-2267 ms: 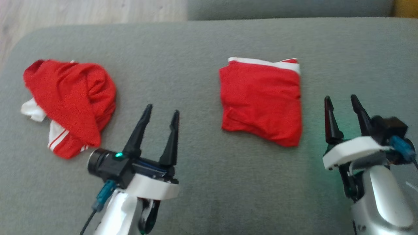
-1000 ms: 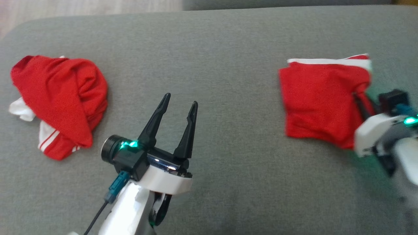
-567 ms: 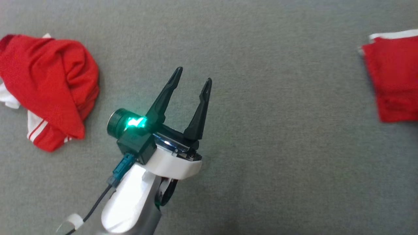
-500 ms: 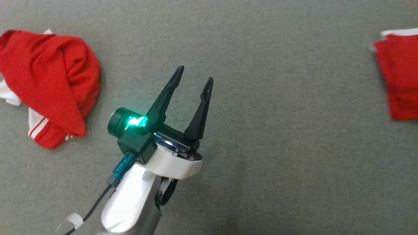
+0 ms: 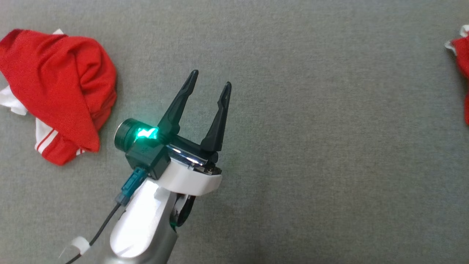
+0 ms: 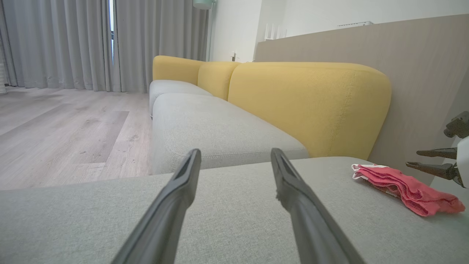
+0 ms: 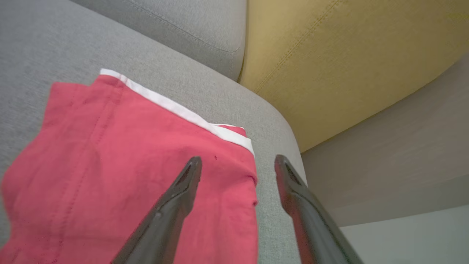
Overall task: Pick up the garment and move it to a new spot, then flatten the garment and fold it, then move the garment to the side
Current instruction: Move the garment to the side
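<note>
I slid the folded garment (image 7: 128, 165) from mid-cushion to the right end of the cushion (image 7: 55, 36) | my right gripper (image 7: 238, 158) let go, jaws now spread above its corner | head view dropped closer

Head looks down; both wrists see garment (image 7: 110, 165).

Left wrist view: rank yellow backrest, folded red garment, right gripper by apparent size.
1. yellow backrest
2. folded red garment
3. right gripper: the frame edge crops it, but the visible part looks smallest.
</note>
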Available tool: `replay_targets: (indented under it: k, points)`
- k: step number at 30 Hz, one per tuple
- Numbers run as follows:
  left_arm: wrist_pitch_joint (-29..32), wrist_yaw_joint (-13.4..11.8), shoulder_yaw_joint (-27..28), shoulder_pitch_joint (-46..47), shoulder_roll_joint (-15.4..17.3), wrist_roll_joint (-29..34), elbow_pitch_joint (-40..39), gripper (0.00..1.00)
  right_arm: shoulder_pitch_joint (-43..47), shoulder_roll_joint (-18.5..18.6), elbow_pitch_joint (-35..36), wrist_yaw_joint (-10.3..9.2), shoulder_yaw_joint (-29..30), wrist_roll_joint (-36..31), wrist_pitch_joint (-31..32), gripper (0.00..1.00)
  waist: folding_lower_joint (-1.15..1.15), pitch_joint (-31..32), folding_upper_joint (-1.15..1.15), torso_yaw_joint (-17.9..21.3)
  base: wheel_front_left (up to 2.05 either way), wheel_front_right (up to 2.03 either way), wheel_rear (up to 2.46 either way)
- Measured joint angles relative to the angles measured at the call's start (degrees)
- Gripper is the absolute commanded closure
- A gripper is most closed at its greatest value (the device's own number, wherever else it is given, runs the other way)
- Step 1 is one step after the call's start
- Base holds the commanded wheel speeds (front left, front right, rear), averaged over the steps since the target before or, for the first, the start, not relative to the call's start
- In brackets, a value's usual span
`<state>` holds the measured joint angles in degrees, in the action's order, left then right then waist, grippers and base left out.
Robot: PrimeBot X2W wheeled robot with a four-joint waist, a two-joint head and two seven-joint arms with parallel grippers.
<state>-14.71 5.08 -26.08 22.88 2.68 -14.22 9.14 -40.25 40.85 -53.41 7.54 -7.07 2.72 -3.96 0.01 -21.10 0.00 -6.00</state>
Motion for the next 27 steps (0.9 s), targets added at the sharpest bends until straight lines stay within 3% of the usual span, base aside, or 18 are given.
replay_targets:
  k: [5, 11, 19, 27]
  points:
    - [0.0, 0.02, 0.94, -0.23, -0.03, 0.15, 0.22, 0.0, -0.21, -4.58, 0.51, 0.0, 2.98, -1.36, -3.0, 0.0, -0.01, 2.56, 0.0, 0.94, 0.0, 0.0, 0.0]
    - [0.0, -0.01, 4.56, -4.05, -0.03, 0.19, 0.66, 0.0, 1.31, -14.49, 6.46, 0.0, 2.2, 1.27, -7.81, 0.0, -0.01, 6.84, 0.0, 2.61, 0.0, 0.0, 0.0]
    - [0.0, -0.4, 9.69, -10.36, -0.01, -1.41, -0.29, 0.0, 12.24, -27.24, 18.57, 0.0, 3.48, 10.03, -9.98, 0.0, -0.02, 12.78, 0.0, 4.2, 0.0, 0.0, 0.0]
    - [0.0, 0.02, 12.33, -16.74, 0.01, -1.32, -0.27, 0.0, 25.12, -36.35, 29.55, 0.0, 4.23, 10.92, -10.4, 0.0, -0.02, 17.66, 0.0, 4.97, 0.0, 0.0, 0.0]
